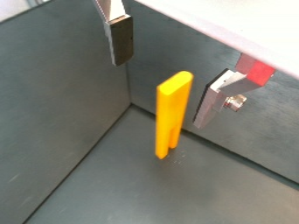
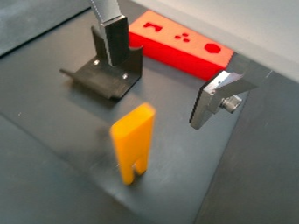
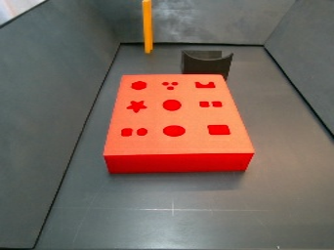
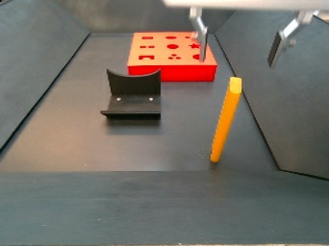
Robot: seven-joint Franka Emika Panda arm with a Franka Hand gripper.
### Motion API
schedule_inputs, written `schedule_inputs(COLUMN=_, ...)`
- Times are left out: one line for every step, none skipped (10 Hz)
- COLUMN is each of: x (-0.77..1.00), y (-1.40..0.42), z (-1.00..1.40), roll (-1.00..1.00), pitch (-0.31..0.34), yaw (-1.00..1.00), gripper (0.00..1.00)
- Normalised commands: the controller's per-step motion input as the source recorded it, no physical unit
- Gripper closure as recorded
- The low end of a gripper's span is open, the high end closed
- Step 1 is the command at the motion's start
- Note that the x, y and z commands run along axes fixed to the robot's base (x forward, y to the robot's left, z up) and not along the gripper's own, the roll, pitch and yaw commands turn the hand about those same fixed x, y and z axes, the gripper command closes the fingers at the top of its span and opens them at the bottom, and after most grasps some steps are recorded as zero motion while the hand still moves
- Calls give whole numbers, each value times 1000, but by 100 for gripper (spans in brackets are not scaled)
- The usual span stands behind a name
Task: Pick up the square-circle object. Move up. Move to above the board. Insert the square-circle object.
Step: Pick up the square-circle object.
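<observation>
Wrist views both tell you the same thing: nothing's been picked up yet. The square-circle object (image 1: 172, 115) is standing upright on the dark worktop (image 1: 70, 131), prongs down, with the gripper (image 1: 176, 66) hanging above it, fingers (image 1: 121, 41) spread wide apart and nothing between them. In a side view the peg (image 4: 225, 120) stands on its own near the right wall, and the gripper (image 4: 240, 38) is up over it, clear of the top end, not touching.

The board (image 3: 177, 122) is sitting flat well apart from the peg, all its holes empty as far as you can see. The fixture (image 4: 133, 94) is between the two, off to the side.

So you're basically at step one, I'd say. The gripper looks roughly lined up, but you've got the descent, the grab, the lift, the carry over the board and the insertion all left to do.
</observation>
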Motion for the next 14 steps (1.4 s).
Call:
schedule_inputs(x=80, y=314, z=-291, roll=-129, pitch=-47, yaw=-40, gripper=0)
schedule_inputs(x=34, y=266, z=-303, roll=-134, pitch=-66, yaw=-11, gripper=0)
schedule_inputs(x=17, y=177, z=-251, roll=-123, pitch=-74, yaw=-9, gripper=0)
schedule_inputs(x=17, y=123, z=-271, roll=-111, pitch=-91, yaw=0, gripper=0)
schedule_inputs(x=29, y=134, z=-291, roll=-79, pitch=-74, yaw=0, gripper=0)
schedule_inputs(x=31, y=146, z=-294, roll=-70, pitch=-56, yaw=0, gripper=0)
schedule_inputs(x=46, y=154, z=-289, roll=-73, pitch=-46, yaw=0, gripper=0)
schedule_inputs(x=0, y=143, z=-263, roll=-66, pitch=-63, yaw=0, gripper=0)
schedule_inputs(x=17, y=77, z=-80, roll=-67, pitch=-6, yaw=0, gripper=0)
schedule_inputs(x=0, y=11, z=-49, roll=-67, pitch=-14, yaw=0, gripper=0)
schedule_inputs(x=0, y=0, z=-100, roll=-79, pitch=-66, yaw=0, gripper=0)
schedule_inputs(x=0, y=0, z=-306, roll=0, pitch=-39, yaw=0, gripper=0)
schedule_inputs(x=0, y=0, z=-283, roll=0, pitch=-27, yaw=0, gripper=0)
schedule_inputs(x=0, y=0, z=0, roll=0, pitch=0, yaw=0, gripper=0)
